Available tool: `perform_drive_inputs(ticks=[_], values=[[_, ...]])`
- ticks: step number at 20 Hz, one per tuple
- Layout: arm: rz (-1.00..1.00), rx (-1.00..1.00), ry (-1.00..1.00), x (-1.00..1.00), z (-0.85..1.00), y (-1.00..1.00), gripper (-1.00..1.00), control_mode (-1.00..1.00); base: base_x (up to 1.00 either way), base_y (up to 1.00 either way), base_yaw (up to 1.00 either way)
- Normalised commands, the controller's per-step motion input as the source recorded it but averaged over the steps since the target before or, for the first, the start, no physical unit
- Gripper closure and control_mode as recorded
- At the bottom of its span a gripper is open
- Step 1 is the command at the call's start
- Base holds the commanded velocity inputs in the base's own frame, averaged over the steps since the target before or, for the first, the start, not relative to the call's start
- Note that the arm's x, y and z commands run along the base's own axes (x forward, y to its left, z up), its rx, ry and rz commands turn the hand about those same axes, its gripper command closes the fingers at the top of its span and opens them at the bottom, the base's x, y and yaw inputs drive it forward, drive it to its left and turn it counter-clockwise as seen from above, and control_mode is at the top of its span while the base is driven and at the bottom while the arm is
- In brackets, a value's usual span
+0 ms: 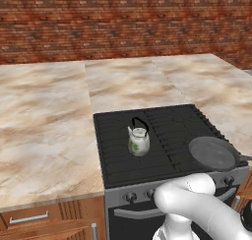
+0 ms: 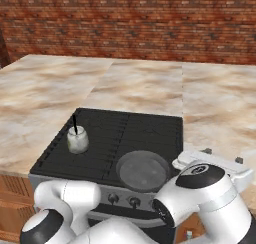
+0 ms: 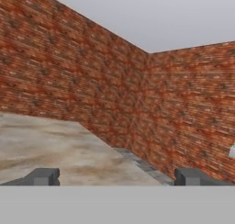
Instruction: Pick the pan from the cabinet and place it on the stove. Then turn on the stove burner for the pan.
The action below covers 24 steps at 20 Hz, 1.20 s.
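In the hand view the gripper [image 3: 117,176] has its jaws spread wide with nothing between them, facing a corner of the brick wall [image 3: 69,76] across a stretch of marbled worktop [image 3: 55,147]. The pan [image 1: 212,153] sits on the stove [image 1: 162,135] at the front right of the black grate, its handle pointing off to the right past the stove's edge. A small whitish kettle [image 1: 139,140] stands upright on the grate well to the pan's left, and the knobs [image 1: 130,196] run along the grey front below.

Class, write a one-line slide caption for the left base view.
Dark pan sits on the stove front right, whitish kettle mid-grate, marble counter around.
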Motion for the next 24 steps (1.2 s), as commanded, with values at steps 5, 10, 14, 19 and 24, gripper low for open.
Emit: perform_drive_inputs(ticks=[5,10,14,19,24], values=[[0.0,0.72,0.0,-0.25,0.55,-0.09,-1.0,-1.0,0.0,0.0,0.0],[0.04,0.69,0.0,-0.22,0.48,-0.04,-1.0,-1.0,0.0,0.0,0.0],[0.22,0.47,0.0,-0.15,0.03,0.06,-1.0,-1.0,0.0,0.0,0.0],[0.25,0.34,0.0,-0.01,-0.14,0.31,-1.0,-1.0,0.0,0.0,0.0],[0.22,0.32,0.02,0.0,-0.17,0.4,-1.0,-1.0,0.0,0.0,0.0]])
